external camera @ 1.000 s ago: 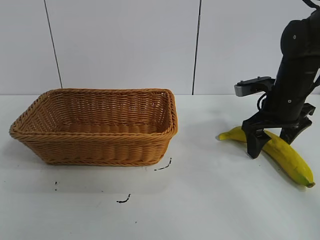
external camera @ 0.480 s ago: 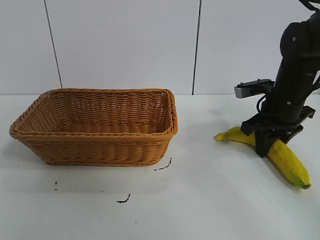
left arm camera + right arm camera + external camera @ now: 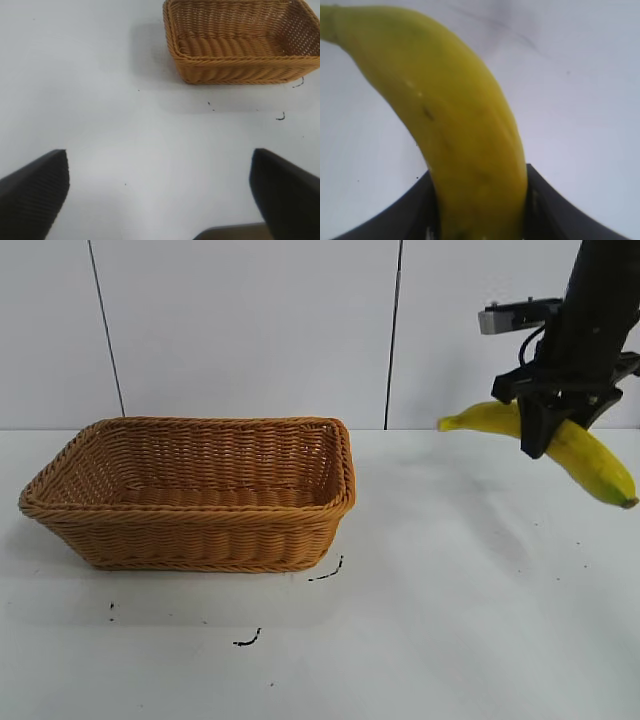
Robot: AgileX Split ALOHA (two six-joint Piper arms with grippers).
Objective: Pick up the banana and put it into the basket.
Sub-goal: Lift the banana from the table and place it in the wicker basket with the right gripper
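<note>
While airborne, banana point(image 3: 590, 461) clamped mid-length in right gripper point(image 3: 547, 436), ends protruding.

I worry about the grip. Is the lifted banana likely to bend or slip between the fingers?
The banana probably stays stiff: both ends jut from the right gripper without sagging. Its skin looks smooth, so it may pivot, since its longer end hangs lower.
</note>
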